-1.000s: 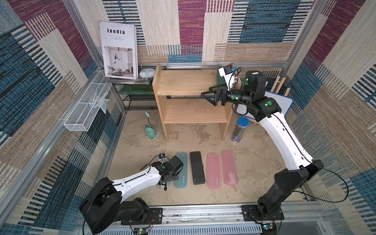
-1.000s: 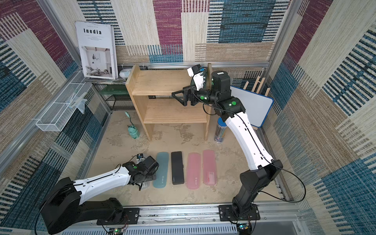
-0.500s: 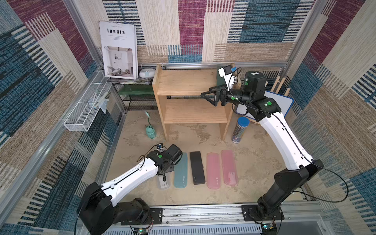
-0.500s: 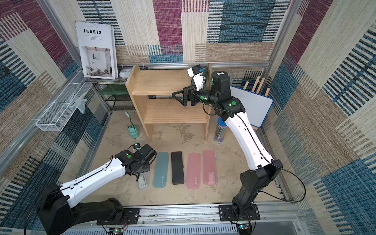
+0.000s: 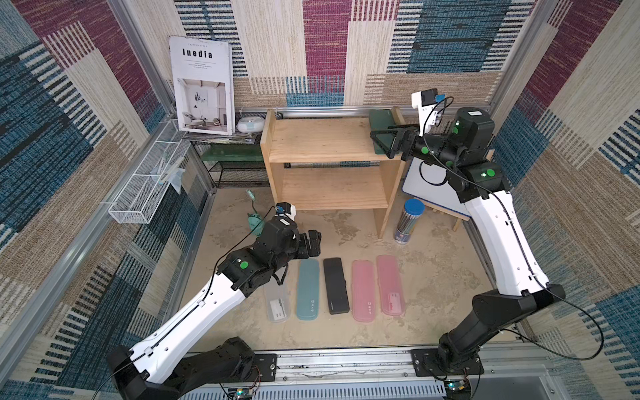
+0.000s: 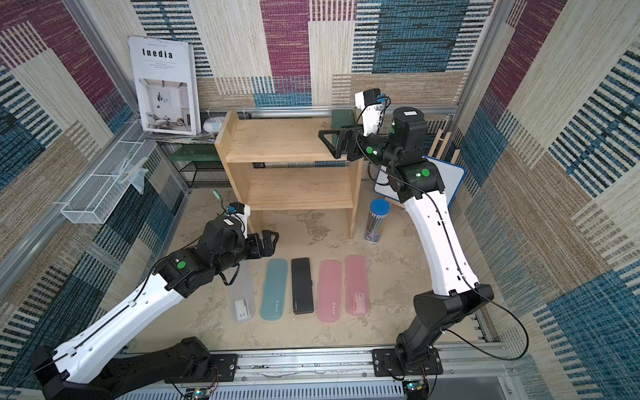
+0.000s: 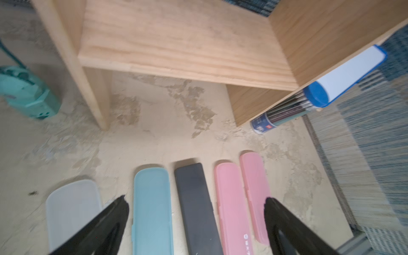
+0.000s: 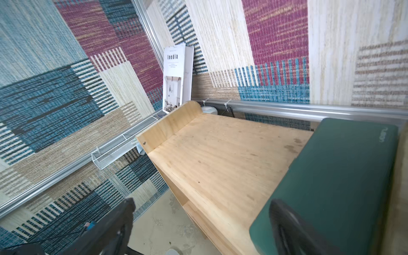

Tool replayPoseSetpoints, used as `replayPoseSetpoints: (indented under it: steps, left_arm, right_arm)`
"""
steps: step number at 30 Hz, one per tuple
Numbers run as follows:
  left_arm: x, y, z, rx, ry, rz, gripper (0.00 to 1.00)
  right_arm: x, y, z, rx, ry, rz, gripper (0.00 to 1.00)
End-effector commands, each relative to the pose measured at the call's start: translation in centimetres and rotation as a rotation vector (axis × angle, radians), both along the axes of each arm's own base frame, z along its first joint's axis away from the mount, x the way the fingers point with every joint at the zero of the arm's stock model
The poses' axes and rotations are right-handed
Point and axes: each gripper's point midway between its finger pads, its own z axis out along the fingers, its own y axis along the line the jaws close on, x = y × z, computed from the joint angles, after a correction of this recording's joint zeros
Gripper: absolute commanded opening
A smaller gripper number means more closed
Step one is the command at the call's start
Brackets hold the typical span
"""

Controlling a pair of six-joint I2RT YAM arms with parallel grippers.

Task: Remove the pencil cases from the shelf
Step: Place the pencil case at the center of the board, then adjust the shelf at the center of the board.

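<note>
The wooden shelf (image 5: 329,145) (image 6: 277,138) stood at the back of the sandy tabletop (image 5: 346,235), and both of its tiers were bare except for one thing. The dark green case (image 5: 381,119) (image 8: 331,187) sat at the end of the top tier, close against the side panel (image 5: 393,194) nearest the right arm. I could not tell whether it lay flat or leaned on that panel.

The right gripper (image 5: 381,143) (image 6: 329,145) was up at that end of the top tier with its jaws spread wide. In the right wrist view one finger showed in front of the green case and the other hung out past the shelf's front edge. It had hold of nothing.

The left gripper (image 5: 311,242) (image 7: 195,199) was on the move well up in front of the shelf, over the far ends of the cases on the tabletop. Its jaws were also wide apart and empty.

Five cases lay off the shelf in a neat row, side by side and parallel. From the left arm's side they were the translucent white case (image 5: 277,304), the light teal case (image 5: 308,289), the black case (image 5: 335,285), a pink case (image 5: 363,291) and a second pink case (image 5: 389,285), the two pink ones nearly touching.

A blue-lidded tube of pencils (image 5: 408,221) stood upright just beside the shelf's foot.
</note>
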Motion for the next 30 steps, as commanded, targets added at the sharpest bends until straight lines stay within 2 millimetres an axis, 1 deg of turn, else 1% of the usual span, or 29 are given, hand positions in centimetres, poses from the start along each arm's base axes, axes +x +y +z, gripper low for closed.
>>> replayPoseSetpoints:
  steps: [1,3,5,7,9,10,11,13,14,16,17,18,19,22,23,24,28,30]
  left_arm:
    - [0.5,-2.4,2.7,-0.055,-0.094,-0.116,1.00]
    - [1.5,-2.9,4.0,-0.067,-0.122,-0.103,1.00]
    - [3.4,-3.4,5.6,-0.050,-0.154,-0.071,1.00]
    - [5.4,-4.3,7.2,-0.012,-0.179,-0.057,1.00]
    - [7.5,-5.5,9.8,0.016,-0.206,-0.054,1.00]
    - [8.5,-6.3,11.8,0.014,-0.226,-0.058,1.00]
    - [9.3,-7.1,13.3,0.012,-0.239,-0.070,0.99]
    - [10.4,-8.8,16.8,-0.007,-0.262,-0.111,0.99]
    - [10.8,-9.9,17.9,-0.014,-0.260,-0.142,1.00]
    - [11.1,-11.6,20.7,-0.079,-0.297,-0.201,1.00]
    - [10.8,-12.4,22.3,-0.133,-0.333,-0.234,1.00]
    - [10.7,-13.0,23.0,-0.180,-0.343,-0.257,1.00]
    - [10.9,-13.8,23.2,-0.220,-0.342,-0.279,1.00]
    - [11.8,-15.8,21.6,-0.285,-0.292,-0.325,1.00]
    - [11.9,-16.5,20.8,-0.297,-0.277,-0.350,1.00]
    - [11.8,-17.1,20.5,-0.307,-0.273,-0.374,0.99]
    - [11.5,-19.1,20.4,-0.286,-0.327,-0.459,0.99]
    - [12.5,-19.5,19.5,-0.248,-0.339,-0.433,0.99]
  right_arm:
    - [-2.1,0.2,2.4,0.024,-0.086,0.054,0.99]
    - [-2.1,-0.4,2.7,0.021,-0.099,0.014,0.99]
    - [-1.4,-1.8,2.9,0.017,-0.111,-0.091,0.99]
    - [-0.4,-3.4,2.9,0.016,-0.107,-0.210,0.99]
    - [0.6,-5.1,2.9,0.014,-0.092,-0.329,0.99]
    - [0.9,-5.9,2.9,0.010,-0.088,-0.380,0.99]
    - [1.1,-6.6,3.0,0.004,-0.085,-0.421,0.99]
    - [1.3,-7.6,2.9,-0.006,-0.082,-0.479,0.99]
    - [1.2,-8.1,2.9,-0.009,-0.083,-0.501,0.99]
    - [1.2,-8.9,2.8,-0.015,-0.085,-0.538,0.99]
    - [1.1,-9.3,2.7,-0.015,-0.084,-0.552,0.99]
    - [1.0,-9.5,2.6,-0.016,-0.083,-0.560,0.99]
    - [0.9,-9.8,2.4,-0.016,-0.081,-0.570,0.99]
    - [0.6,-10.2,2.1,-0.017,-0.079,-0.584,0.99]
    - [0.5,-10.4,2.1,-0.016,-0.082,-0.592,0.99]
    - [0.5,-10.5,1.9,-0.019,-0.082,-0.595,0.99]
    - [0.3,-11.0,1.6,-0.035,-0.084,-0.616,0.99]
    - [0.2,-11.4,1.5,-0.034,-0.086,-0.631,0.99]
